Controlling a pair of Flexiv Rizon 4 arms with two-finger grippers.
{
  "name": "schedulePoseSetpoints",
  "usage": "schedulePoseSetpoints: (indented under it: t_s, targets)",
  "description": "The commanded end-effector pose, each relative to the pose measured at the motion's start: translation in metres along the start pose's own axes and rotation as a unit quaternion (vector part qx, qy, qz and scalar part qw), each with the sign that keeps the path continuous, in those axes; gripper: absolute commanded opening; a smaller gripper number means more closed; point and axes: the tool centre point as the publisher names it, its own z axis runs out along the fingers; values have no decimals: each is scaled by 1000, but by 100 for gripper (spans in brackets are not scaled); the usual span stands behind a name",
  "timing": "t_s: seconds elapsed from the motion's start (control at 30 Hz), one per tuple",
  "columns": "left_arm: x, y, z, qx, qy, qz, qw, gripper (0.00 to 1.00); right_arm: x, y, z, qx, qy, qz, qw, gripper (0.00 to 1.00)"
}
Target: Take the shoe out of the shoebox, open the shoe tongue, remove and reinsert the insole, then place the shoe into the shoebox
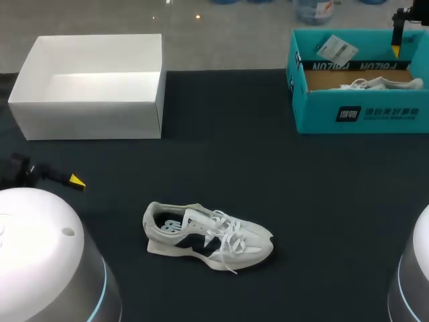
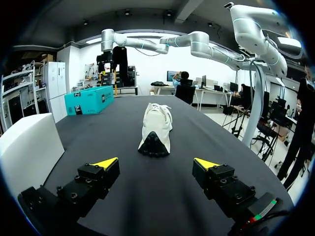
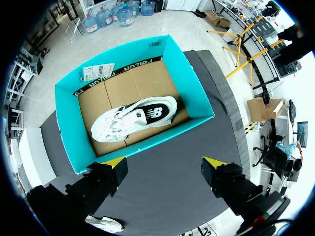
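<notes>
Black table [image 1: 281,168], central shoe [image 1: 208,238], corner shoebox [image 1: 362,113]

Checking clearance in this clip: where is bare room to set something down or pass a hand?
Bare mat: between the white box and the teal shoebox, and from those boxes to the loose shoe. Crowded: the shoebox, a second shoe inside.

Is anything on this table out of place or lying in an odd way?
Nothing is spilled or damaged. One shoe sits upright in the teal shoebox; the other shoe stands outside it, its laces trailing loose.
</notes>
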Motion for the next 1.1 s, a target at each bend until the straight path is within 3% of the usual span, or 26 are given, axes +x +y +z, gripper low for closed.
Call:
schedulePoseSetpoints:
  t_s: [0.03, 0.27, 0.77, 1.1]
  targets:
    - [3, 3, 1, 1, -2, -2, 1000, 100, 0, 0, 0, -1, 0, 0, 1000, 100]
    - [7, 5, 15, 5, -6, -3, 1000, 100, 0, 0, 0, -1, 0, 0, 1000, 100]
    - [12, 0, 92, 9, 6, 17, 1000, 100, 0, 0, 0, -1, 0, 0, 1000, 100]
    - [9, -3, 129, 16, 24, 16, 999, 100, 0, 0, 0, -1, 0, 0, 1000, 100]
